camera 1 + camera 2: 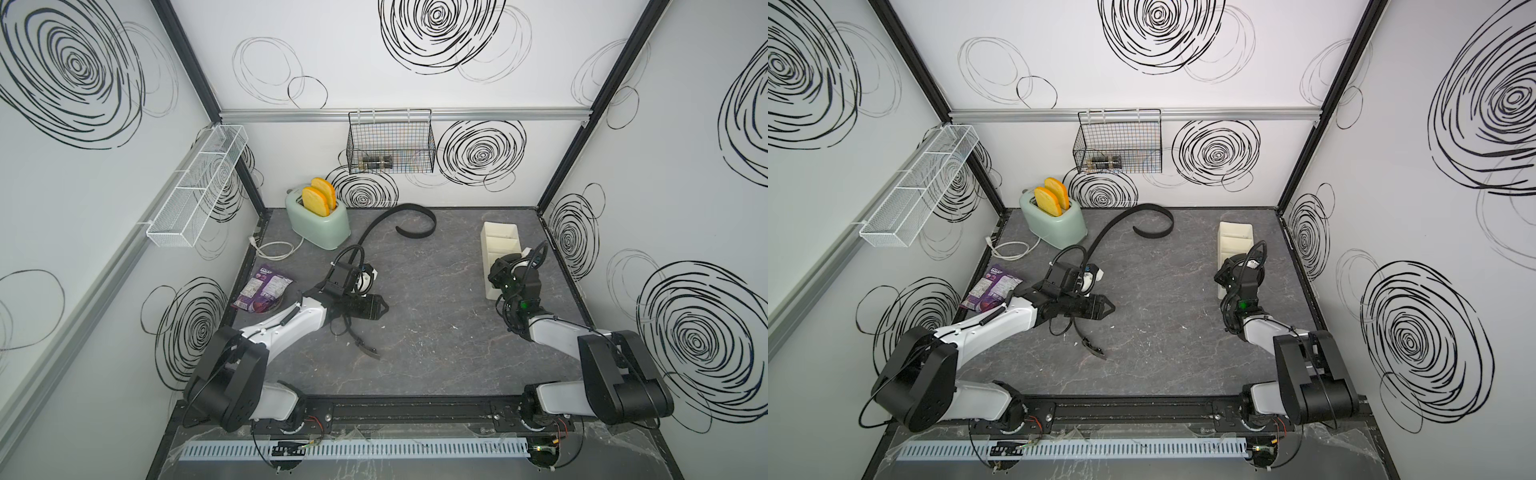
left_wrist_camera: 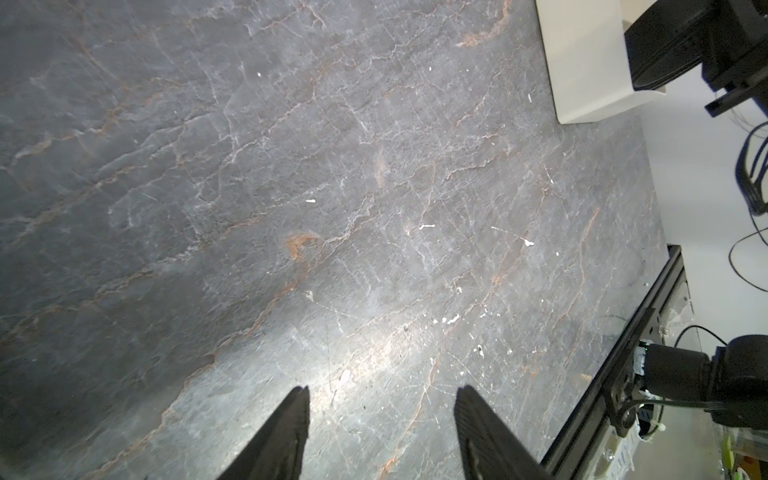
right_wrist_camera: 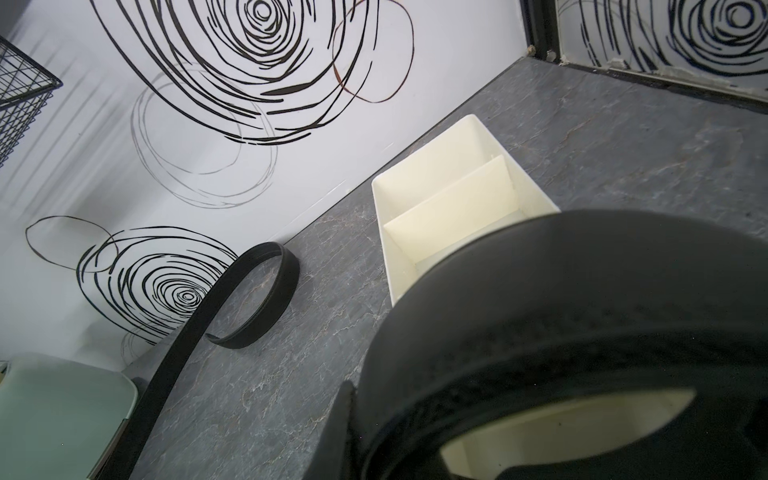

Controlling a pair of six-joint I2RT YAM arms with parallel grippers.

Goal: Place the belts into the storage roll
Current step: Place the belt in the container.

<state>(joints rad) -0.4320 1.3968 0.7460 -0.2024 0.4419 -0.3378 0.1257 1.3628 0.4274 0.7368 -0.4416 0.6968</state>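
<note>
Right, roughly halfway by the look of it: the right jaws, right of centre in both top views, sit over the near end of the storage roll. The lower right of the right wrist view is filled by a coiled belt, a fat black ring with cream plastic showing through its hole. Those jaws are pressed close together, apparently pinching the coil's wall (the fingers themselves are mostly hidden behind it), so I'd call this belt at the tray but not yet let go. Which compartment it's headed for I can't tell, and the far compartments that show in that view hold nothing. Meanwhile the second belt lies uncoiled on the tabletop, its curled tip at upper centre of a top view. The strap runs down under the left arm, and what seems to be its buckle end pokes out below. The left jaws are spread apart over bare tabletop, holding nothing. So, what's left: release the first coil, then roll up and stow the second.
</note>
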